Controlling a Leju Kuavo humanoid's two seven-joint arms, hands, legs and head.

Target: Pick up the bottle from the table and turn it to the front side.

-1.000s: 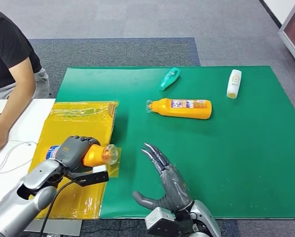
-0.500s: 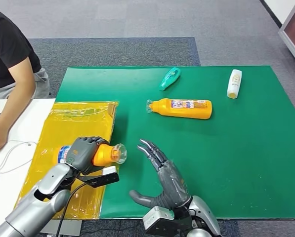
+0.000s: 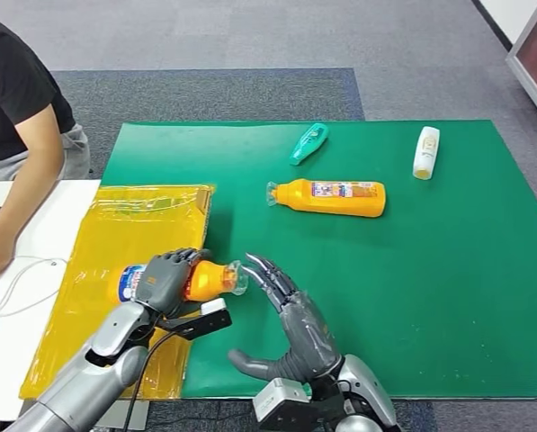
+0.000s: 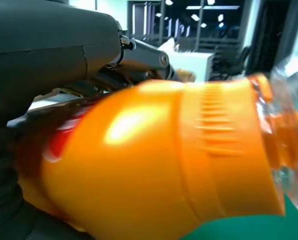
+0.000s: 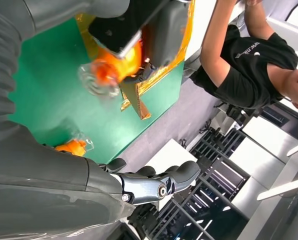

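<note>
Bottle (image 3: 201, 281) axis is running sideways across me: my left hand (image 3: 165, 279) is gripping the orange body above the counter's (image 3: 455, 297) near edge, clear cap pointing at my right hand (image 3: 299, 324), which is waiting spread and empty just beside it.

I saw grey carpet (image 3: 218, 36) around the green-covered table (image 3: 455, 297), a darker carpet strip (image 3: 204, 94) behind it, and a white desk (image 3: 21, 270) alongside.
</note>
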